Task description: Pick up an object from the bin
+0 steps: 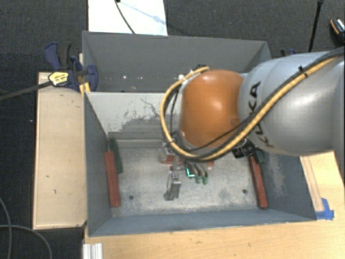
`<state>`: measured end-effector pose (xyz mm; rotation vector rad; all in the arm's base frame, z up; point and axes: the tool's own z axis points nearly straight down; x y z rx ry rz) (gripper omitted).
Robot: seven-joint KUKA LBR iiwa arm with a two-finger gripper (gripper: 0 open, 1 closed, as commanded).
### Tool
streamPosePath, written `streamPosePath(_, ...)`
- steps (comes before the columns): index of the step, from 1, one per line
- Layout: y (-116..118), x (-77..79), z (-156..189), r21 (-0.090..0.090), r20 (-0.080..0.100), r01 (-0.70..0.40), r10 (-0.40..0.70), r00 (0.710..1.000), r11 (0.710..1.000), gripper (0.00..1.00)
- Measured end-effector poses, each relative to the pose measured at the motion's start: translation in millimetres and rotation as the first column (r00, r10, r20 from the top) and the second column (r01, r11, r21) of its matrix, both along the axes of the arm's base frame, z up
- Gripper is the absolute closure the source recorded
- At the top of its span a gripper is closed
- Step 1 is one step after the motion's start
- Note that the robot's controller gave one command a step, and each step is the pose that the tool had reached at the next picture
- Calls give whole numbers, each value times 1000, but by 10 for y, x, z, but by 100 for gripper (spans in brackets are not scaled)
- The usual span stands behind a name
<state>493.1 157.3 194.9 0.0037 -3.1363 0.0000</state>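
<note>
My gripper (173, 186) hangs below the arm's orange cover, low over the middle of the bin floor, slightly toward the front. Just to its right lie a couple of small dark green pieces (200, 179), with a bright teal bit (190, 171) beside them, partly under the cover. A small reddish thing (167, 157) lies just behind the gripper, half hidden by the cover. I see nothing held in the gripper.
A long red bar (112, 178) with a dark green end lies along the left wall. A second red bar (258, 180) with a black and green end lies along the right wall. The arm and its orange cover hide the back middle of the floor.
</note>
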Motion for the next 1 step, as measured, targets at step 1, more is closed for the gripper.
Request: streamPosePath(1,-1385,397,-347,-4,6,-126,126,992,992,0)
